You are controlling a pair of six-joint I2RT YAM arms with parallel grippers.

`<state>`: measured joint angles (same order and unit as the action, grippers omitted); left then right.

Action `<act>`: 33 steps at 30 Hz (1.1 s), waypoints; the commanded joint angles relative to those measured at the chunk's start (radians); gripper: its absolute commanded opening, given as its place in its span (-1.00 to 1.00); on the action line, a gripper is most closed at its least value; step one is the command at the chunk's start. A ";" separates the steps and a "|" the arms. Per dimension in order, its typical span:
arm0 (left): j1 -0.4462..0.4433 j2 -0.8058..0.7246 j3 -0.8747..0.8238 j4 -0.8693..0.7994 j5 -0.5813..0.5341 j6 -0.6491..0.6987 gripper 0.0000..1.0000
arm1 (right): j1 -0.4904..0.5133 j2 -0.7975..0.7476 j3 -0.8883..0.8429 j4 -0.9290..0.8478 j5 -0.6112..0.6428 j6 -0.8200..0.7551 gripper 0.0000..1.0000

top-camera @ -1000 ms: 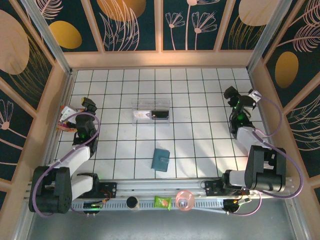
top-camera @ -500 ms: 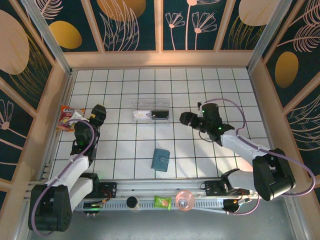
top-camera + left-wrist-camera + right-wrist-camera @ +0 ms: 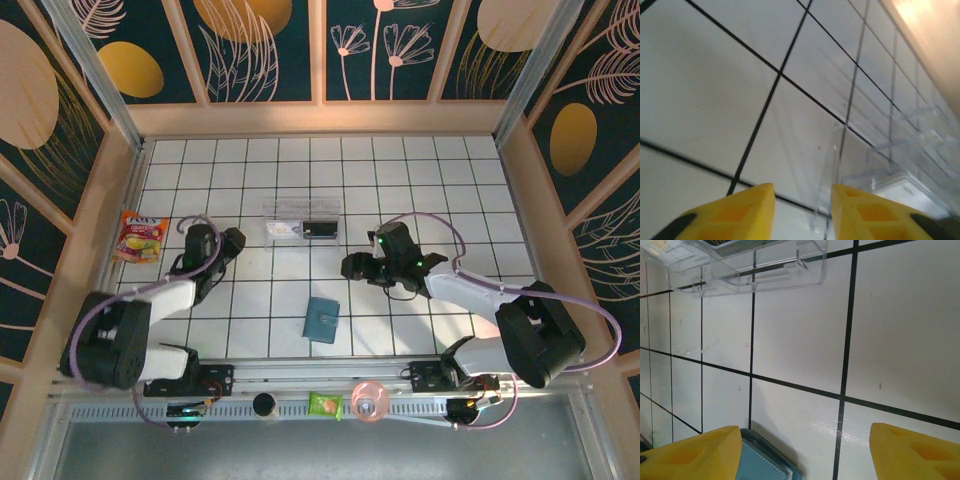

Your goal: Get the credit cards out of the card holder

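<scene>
The folded card holder point(image 3: 322, 320), by the near edge of the table point(image 3: 420, 170), is seen close on the near side of the wide-spread right gripper point(image 3: 348, 268), the closer arm.

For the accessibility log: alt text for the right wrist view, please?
The right gripper, yellow fingers wide apart, hovers over a white gridded table, a corner of the teal folding card holder beside one finger. A clear plastic tray lies beyond.

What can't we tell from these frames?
- Card holder: folded shut in top view, so its inside is hidden.
- Card holder in right wrist view: cut off by the bottom edge and the right end effector.
- Clear tray: contents too small in top view, blurred in left wrist view.
</scene>
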<state>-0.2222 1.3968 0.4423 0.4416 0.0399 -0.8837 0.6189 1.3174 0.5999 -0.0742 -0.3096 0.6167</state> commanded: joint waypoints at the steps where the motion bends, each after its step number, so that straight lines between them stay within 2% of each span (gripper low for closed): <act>1: -0.007 0.119 0.096 -0.051 -0.050 0.060 -0.39 | 0.008 -0.041 0.026 -0.053 0.041 0.009 0.37; 10: -0.084 0.260 0.150 0.055 -0.029 0.063 -0.43 | -0.004 -0.113 0.004 -0.079 0.060 0.005 0.35; 23: -0.178 0.310 0.215 0.050 -0.003 0.060 -0.48 | -0.012 -0.131 -0.047 -0.057 0.009 0.006 0.31; 29: -0.222 0.279 0.190 0.044 0.018 0.009 -0.50 | -0.011 -0.107 -0.064 -0.034 -0.061 0.044 0.27; 33: -0.221 0.181 0.135 -0.010 -0.026 -0.003 -0.37 | -0.004 -0.100 -0.077 -0.024 -0.113 0.080 0.18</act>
<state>-0.4416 1.6550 0.6106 0.4599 0.0391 -0.8631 0.6132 1.2053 0.5407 -0.1226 -0.3618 0.6601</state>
